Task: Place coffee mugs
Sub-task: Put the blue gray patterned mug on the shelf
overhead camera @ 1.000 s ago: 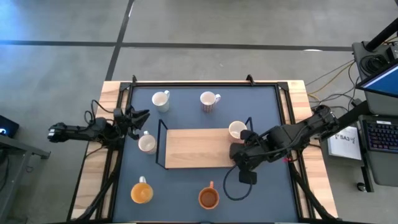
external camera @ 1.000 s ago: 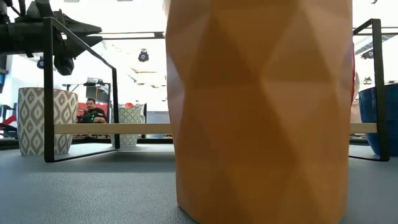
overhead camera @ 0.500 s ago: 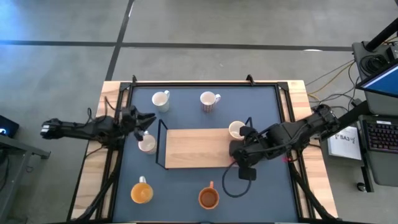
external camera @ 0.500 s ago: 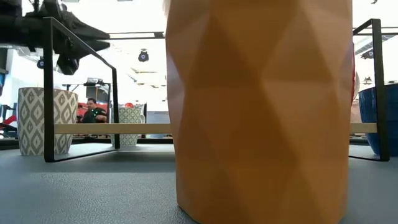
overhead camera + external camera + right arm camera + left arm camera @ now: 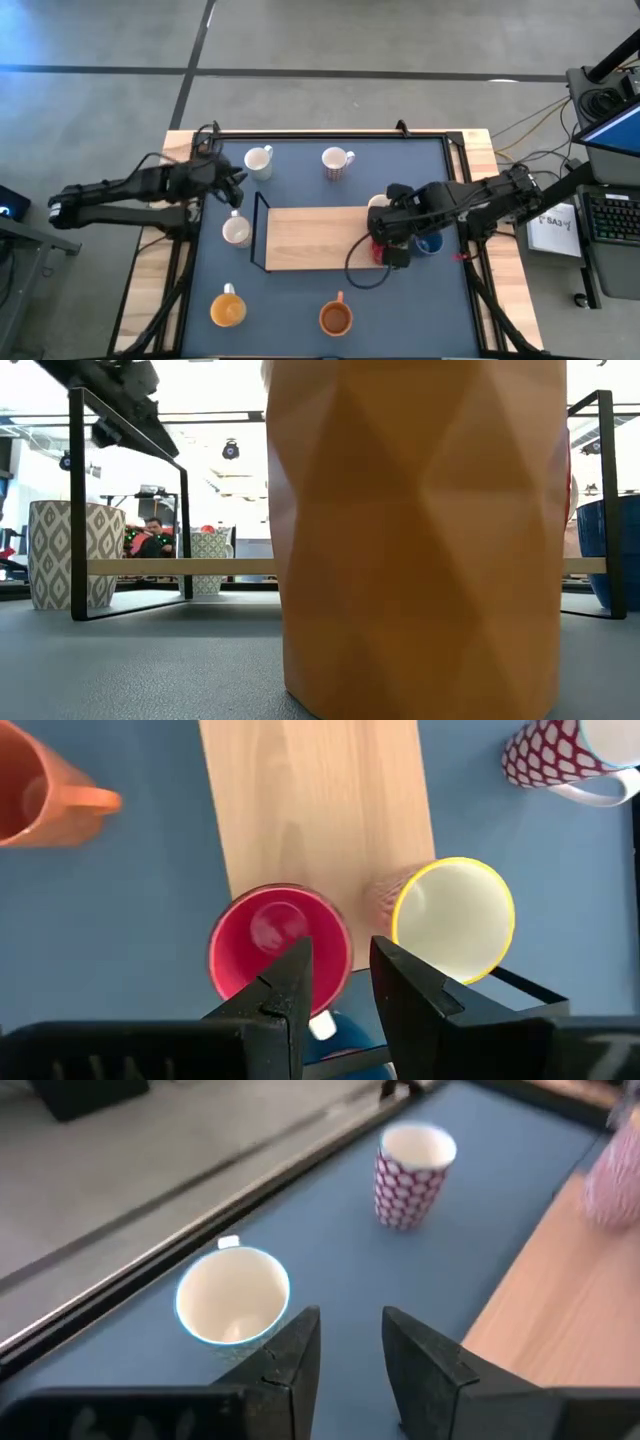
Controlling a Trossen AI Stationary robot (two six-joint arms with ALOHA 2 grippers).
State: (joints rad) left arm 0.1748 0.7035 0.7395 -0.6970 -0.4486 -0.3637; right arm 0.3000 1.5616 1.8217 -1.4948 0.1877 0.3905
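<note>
Mugs sit around a wooden board [image 5: 320, 238] in the high view: two orange ones [image 5: 228, 308] on the near mat, white ones at the far side. Left wrist view: the left gripper [image 5: 345, 1350], jaws slightly parted and empty, hovers beside a white mug [image 5: 233, 1295]. Right wrist view: the right gripper [image 5: 335, 982], parted and empty, hangs over a red mug [image 5: 278, 942].

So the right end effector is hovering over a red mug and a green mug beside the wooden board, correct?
Not quite. The mug beside the red mug is white with a yellow rim, not green, as the right wrist view shows. The right end effector does hover over them by the wooden board.
</note>
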